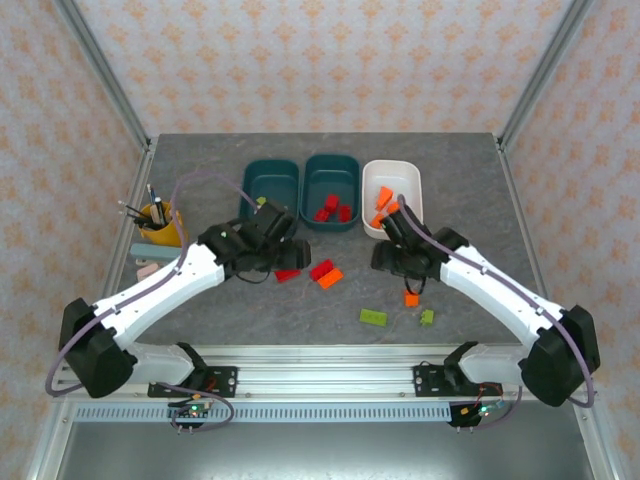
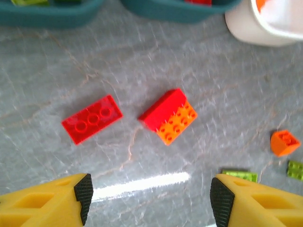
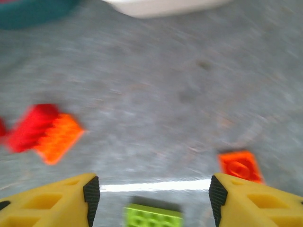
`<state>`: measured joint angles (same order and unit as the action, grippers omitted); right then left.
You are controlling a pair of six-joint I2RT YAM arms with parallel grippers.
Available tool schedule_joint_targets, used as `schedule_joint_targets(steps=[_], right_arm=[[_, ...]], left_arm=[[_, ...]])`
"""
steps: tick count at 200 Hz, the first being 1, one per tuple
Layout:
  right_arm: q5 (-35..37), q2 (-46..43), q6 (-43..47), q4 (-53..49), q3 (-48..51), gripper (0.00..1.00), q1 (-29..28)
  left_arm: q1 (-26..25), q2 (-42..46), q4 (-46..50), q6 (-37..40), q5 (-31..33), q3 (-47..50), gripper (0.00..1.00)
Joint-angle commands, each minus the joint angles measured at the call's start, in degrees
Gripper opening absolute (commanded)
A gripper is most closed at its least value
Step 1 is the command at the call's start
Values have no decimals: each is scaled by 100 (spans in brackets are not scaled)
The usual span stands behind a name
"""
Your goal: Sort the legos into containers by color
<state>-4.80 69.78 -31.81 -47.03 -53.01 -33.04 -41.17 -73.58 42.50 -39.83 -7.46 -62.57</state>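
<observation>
Underside tubes on flat red lego clear at left wrist, not overhead; left tool, right tool apart.

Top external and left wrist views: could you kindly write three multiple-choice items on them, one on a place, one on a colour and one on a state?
1. Where do the red legos inside a container lie?
A. middle teal tray
B. white tray
C. yellow cup

2. What colour is the brick touching the loose orange brick?
A. green
B. red
C. white

3. How is the left gripper?
A. shut on a brick
B. shut on nothing
C. open, holding nothing

Key:
1 A, the top external view shows them in the middle teal tray.
2 B, a red brick abuts its side.
3 C, its fingers stand wide apart with nothing between them.
</observation>
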Motion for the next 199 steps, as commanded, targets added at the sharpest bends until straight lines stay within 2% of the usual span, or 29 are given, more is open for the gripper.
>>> schedule_joint_targets(steps=[1,24,52,114,166,199], right_arm=[[82,-171,-251,-578,523,66,290],[-151,-67,0,-447,807,73,467],[-345,606,425,-459,692,75,552],[-475,1390,657,-44,664,66,824],[-552,1716,748,278,713,48,827],[-476,1562,823,311,646,28,834]], left_arm=[[-289,285,-509,-260,-71,409,70],[-561,453,-743,-270,-145,686,71],[-610,499,-733,-245,-176,755,71],[-616,538,-1266,-86,-671,780,72],[-620,541,-1300,-129,-686,799,72],[-616,541,-1374,-215,-643,793,73]])
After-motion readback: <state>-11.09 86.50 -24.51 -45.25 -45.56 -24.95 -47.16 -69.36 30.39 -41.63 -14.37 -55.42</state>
